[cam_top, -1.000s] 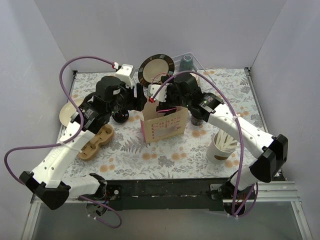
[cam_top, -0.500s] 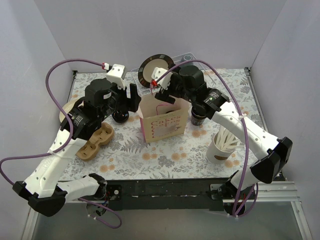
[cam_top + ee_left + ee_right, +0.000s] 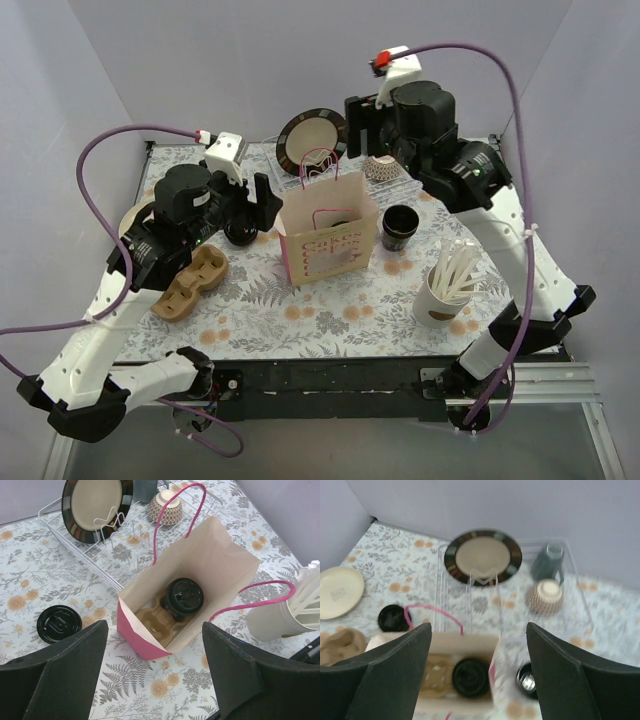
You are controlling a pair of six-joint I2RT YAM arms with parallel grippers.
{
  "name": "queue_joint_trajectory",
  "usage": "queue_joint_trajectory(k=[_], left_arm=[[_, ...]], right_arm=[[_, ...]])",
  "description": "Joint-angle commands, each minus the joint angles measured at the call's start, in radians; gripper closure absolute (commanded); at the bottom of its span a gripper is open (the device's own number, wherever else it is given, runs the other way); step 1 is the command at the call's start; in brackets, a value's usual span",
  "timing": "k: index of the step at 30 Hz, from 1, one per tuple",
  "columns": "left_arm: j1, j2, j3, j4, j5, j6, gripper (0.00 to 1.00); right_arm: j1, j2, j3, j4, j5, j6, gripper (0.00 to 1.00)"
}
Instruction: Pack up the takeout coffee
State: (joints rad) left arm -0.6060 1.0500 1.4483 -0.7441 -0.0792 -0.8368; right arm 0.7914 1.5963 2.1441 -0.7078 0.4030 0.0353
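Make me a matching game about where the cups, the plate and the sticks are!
Things:
1. lidded black cup
2. open black cup
3. plate
4. wooden stirrers

Places:
A. standing in the wire rack
B. inside the paper bag
C. in the white cup
D. on the table beside the bag

Pairs: 1-B, 2-D, 3-A, 4-C

Place: looking like a robot lab booth
Walls [image 3: 200, 60]: standing plain along the frame's top and sides
Floral cloth [image 3: 300, 315]: spreading across the middle
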Motion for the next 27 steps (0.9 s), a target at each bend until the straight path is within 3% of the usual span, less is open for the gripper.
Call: queue_joint_trajectory(k=[1,4,6,9,12,18,27], left_arm=[[0.0,-0.045,0.046,-0.024,0.078,0.008,0.23],[0.0,-0.048,0.069,-0.053,0.108,0.054,0.22],[0.0,-0.044,0.083,-0.078,0.099,0.077,0.21],[0.0,-0.053,0.099,-0.109,0.096,0.096,0.21],[0.0,-0.065,0.098,-0.112,0.124,0.093,0.2],[0.0,-0.077,0.084,-0.118,0.162,0.09,0.2],[-0.003,-0.084,0.072,-0.095,0.196,0.076,0.2]], right_arm=[[-0.032,-0.073,-0.004,-0.465,0.161,0.513,0.23],[-0.087,-0.185,-0.195,-0.57,0.125,0.645,0.32],[-0.16,-0.24,-0.278,-0.597,0.001,0.673,0.42],[-0.188,-0.332,-0.45,-0.598,-0.049,0.753,0.49],[-0.219,-0.41,-0.604,-0.598,-0.101,0.823,0.48],[-0.276,-0.542,-0.697,-0.601,-0.148,0.856,0.5],[-0.363,-0.714,-0.858,-0.601,-0.144,0.766,0.52]])
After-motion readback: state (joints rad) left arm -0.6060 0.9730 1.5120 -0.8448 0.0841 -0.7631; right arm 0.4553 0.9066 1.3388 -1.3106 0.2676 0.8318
